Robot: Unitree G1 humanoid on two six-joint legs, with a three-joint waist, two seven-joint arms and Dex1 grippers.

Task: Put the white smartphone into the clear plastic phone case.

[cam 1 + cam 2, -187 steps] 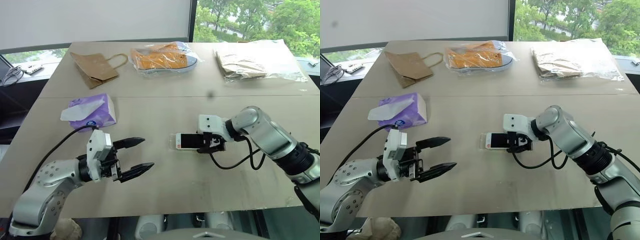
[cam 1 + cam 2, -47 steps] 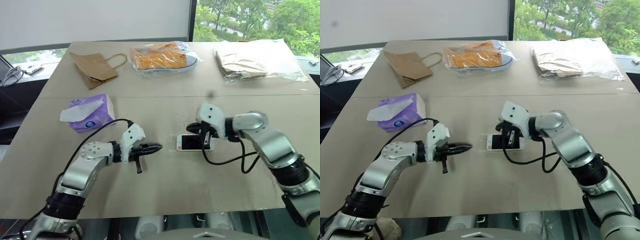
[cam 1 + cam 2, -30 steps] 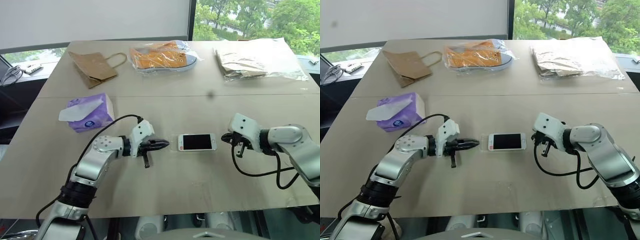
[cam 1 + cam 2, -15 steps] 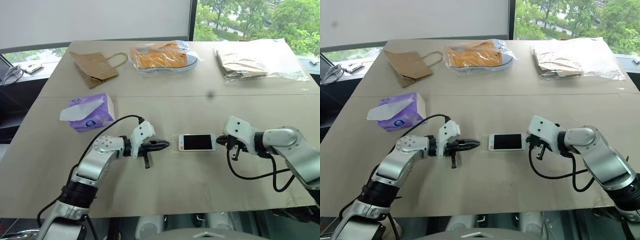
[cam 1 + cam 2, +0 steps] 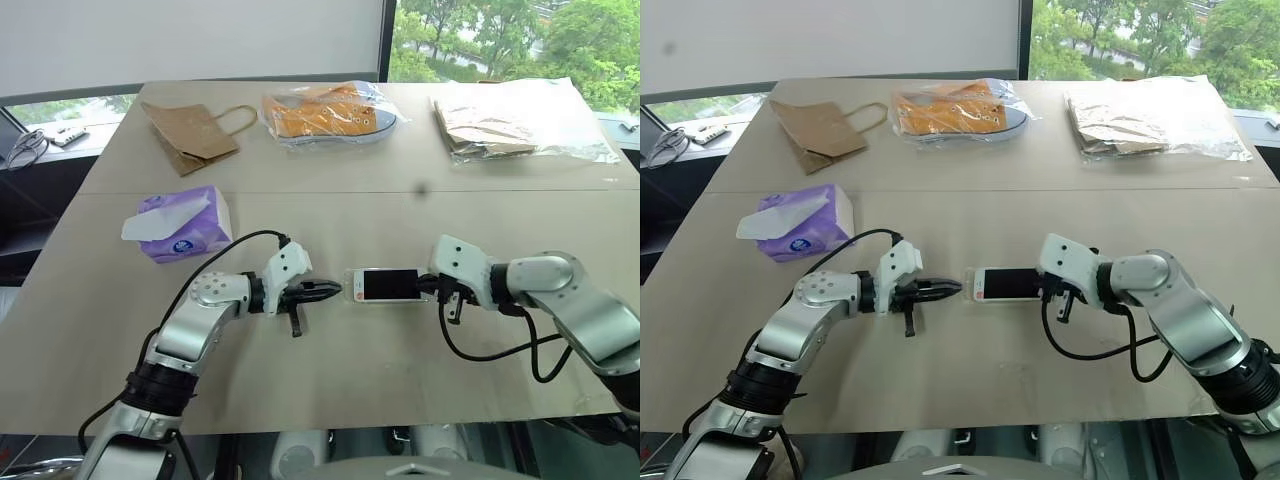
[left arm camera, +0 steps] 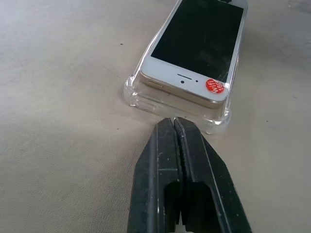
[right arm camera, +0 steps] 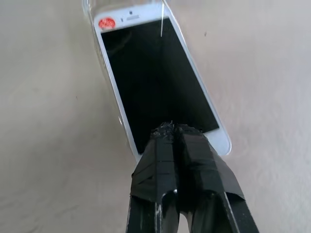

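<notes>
**Phone resting on its case, a closed gripper at each end**

Phone and case lie together at the middle of a tan table, seen from above the robot's two arms. The white smartphone lies flat, screen up, on the clear plastic phone case. In the left wrist view the near end of the phone sits proud of the case's rim, so it does not look fully seated.

The left gripper has its two black fingers pressed together, empty, with the tips just beside the case's left end. The right gripper is also closed on nothing, its tips over the phone's right end; whether they touch the glass I cannot tell.

Judging by looks, the phone is light, rigid and smooth, with fragile glass, so it would likely slide under a sideways push. The case is thin, springy and slippery. Pressing near the phone's white end borders, while bracing the case at its opposite end, seems safest.

Compared with one second ago, the right gripper has moved in only slightly at the phone's right end. The left gripper has stayed put. About six seconds ago the left fingers were spread wide.

Farther back lie a tissue box, a paper bag and two clear bags.
</notes>
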